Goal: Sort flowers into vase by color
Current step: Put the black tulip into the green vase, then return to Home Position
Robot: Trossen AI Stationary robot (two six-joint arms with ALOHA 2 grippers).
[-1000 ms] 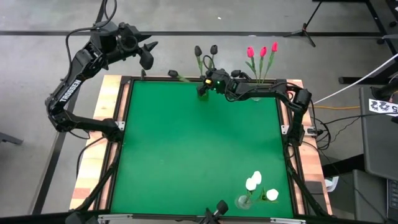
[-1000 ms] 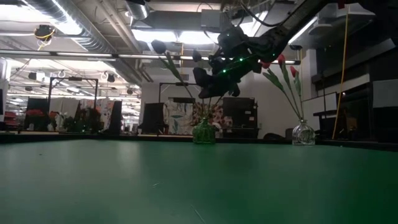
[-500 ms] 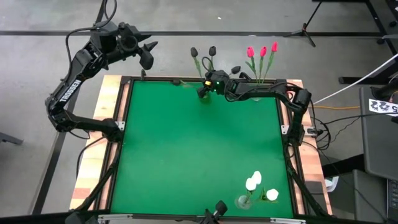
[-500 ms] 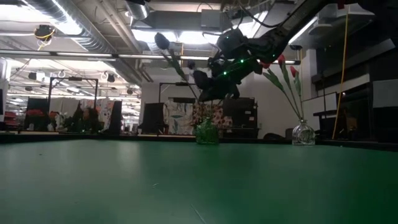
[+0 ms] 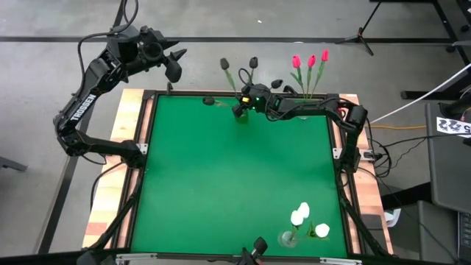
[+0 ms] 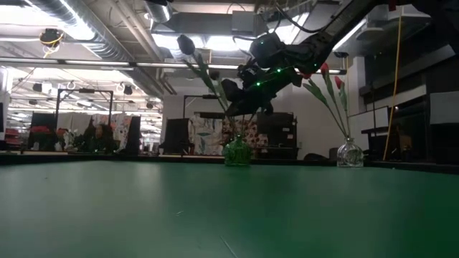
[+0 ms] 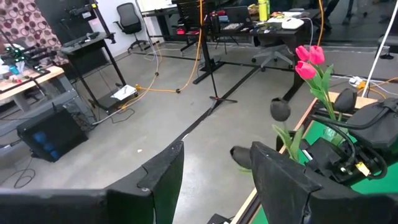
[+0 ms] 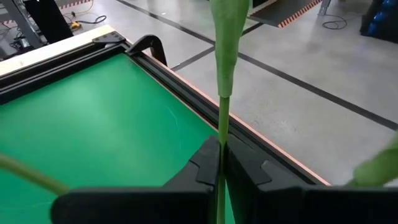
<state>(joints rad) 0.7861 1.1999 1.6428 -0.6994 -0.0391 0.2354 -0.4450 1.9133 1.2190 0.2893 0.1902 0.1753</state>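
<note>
Left gripper (image 5: pixel 175 65) waits off the far-left corner of the tabletop (image 5: pixel 221 177), jaws apart w/ nothing between them. At the far edge, centre, the right gripper (image 5: pixel 241 103) sits over the green vase (image 6: pixel 237 152), jaws clenched on a thin green stem (image 8: pixel 221 118), prob. one of the black tulips (image 5: pixel 226 65) leaning out of that vase. To the right, three red-pink tulips (image 5: pixel 310 61) stand in a clear vase (image 6: pixel 350 153), seemingly sorted. Near-right, white tulips (image 5: pixel 303 218) sit in their own vase, also done. No loose flowers visible on the green; judging by that, task is nearly finished, just seating this last stem.
</note>
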